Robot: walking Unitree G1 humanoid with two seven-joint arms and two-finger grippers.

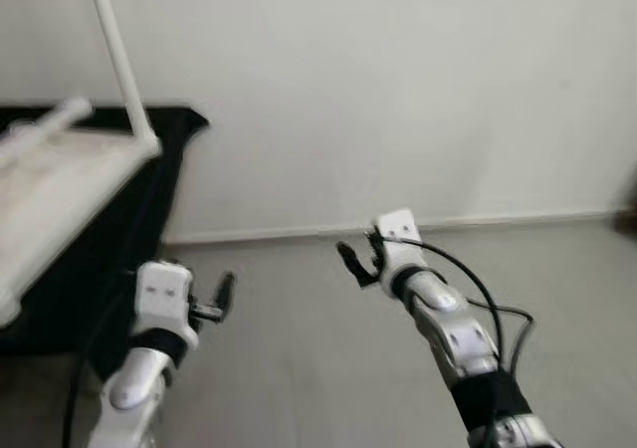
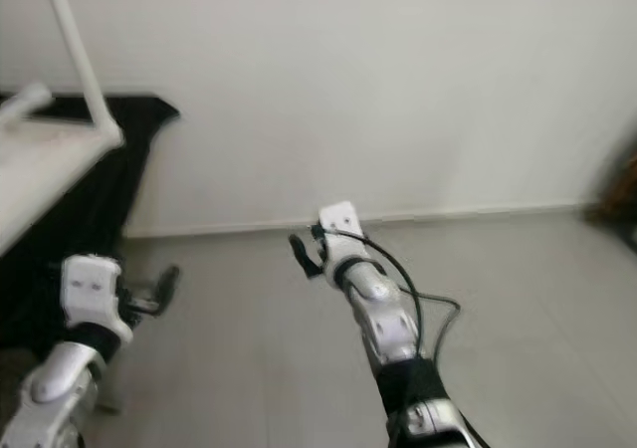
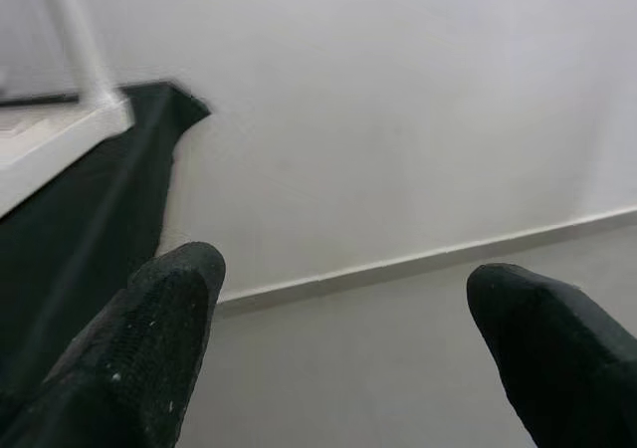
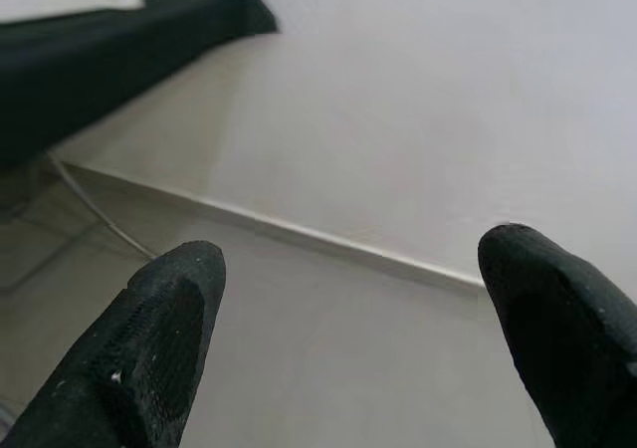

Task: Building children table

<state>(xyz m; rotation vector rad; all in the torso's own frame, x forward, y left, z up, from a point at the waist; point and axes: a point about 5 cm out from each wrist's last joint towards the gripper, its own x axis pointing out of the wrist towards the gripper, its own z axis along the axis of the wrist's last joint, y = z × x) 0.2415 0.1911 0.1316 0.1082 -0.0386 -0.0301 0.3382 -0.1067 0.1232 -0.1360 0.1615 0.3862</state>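
Both arms reach out low in the frame, and both are holding nothing. On the lower left, the left gripper [image 1: 221,297] has its fingers [image 3: 149,353] spread wide. Near the middle, the right gripper [image 1: 356,261] has its fingers [image 4: 159,338] spread wide too.

The white table [image 1: 50,184] sits at the upper left, upside down, with one thin leg [image 1: 117,55] sticking up. It rests on a surface with a black cloth [image 1: 119,229] over it. The table is well apart from both grippers.

It looks like a step between jobs. Next, the robot likely needs to turn left and get close to the table.

A gray floor [image 1: 328,368] fills the lower part, and a plain white wall [image 1: 398,90] fills the top.
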